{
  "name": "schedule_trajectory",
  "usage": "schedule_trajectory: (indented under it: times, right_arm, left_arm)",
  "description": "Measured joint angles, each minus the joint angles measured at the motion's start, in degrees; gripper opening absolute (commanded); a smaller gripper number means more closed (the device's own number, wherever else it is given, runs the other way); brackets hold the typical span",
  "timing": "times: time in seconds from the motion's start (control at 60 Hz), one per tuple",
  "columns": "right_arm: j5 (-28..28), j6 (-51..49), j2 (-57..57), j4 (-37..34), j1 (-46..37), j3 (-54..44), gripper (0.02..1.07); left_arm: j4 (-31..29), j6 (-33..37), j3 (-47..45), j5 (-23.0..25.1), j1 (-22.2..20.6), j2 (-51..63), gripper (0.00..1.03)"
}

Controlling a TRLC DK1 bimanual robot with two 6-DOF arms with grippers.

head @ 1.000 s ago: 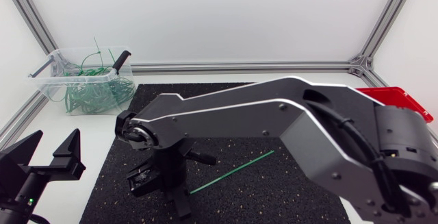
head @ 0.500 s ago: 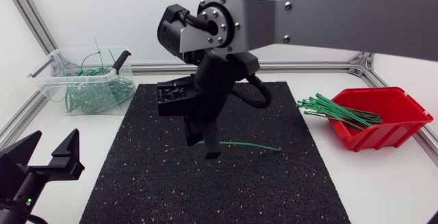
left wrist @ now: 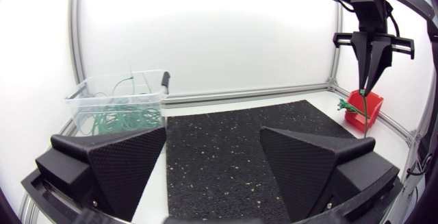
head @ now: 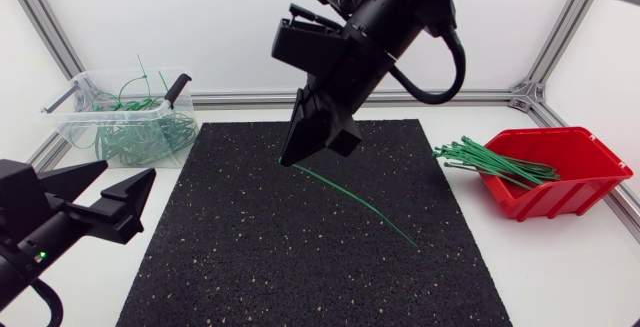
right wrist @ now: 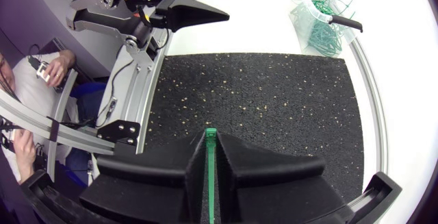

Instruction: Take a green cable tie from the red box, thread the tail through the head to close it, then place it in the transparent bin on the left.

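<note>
My right gripper [head: 303, 155] hangs above the back of the black mat [head: 250, 257], shut on one end of a green cable tie [head: 360, 205]. The rest of the tie slants down toward the mat. In the right wrist view the tie's head [right wrist: 211, 135] pokes out between the shut fingertips. My left gripper [head: 124, 177] stands open at the mat's left edge with nothing between its fingers [left wrist: 116, 159]. The red box [head: 575, 172] at the right holds several green ties [head: 490, 161]. The transparent bin [head: 80, 107] is at the back left.
The transparent bin holds a tangle of closed green ties [head: 140, 135]. An aluminium frame rail [head: 400, 98] runs along the table's back edge. From the left wrist, the right gripper [left wrist: 370, 63] hangs high above the red box [left wrist: 363, 113].
My right arm has risen from low over the mat and swung toward the back, lifting the tie off the surface. My left gripper has turned and shifted a little toward the mat.
</note>
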Motion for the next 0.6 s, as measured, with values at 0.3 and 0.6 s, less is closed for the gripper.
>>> schedule_trajectory:
  times: [0.3, 0.6]
  right_arm:
    - [-12.0, -3.1, 1.3, -7.8, -5.8, 4.9, 0.08]
    - [-17.0, -6.8, 3.1, -12.0, -5.1, 8.1, 0.08]
  left_arm:
    - [-4.3, 1.7, 12.6, 11.9, -3.5, 14.1, 0.83]
    - [-5.2, 14.7, 17.9, 28.1, -4.7, 26.9, 0.83]
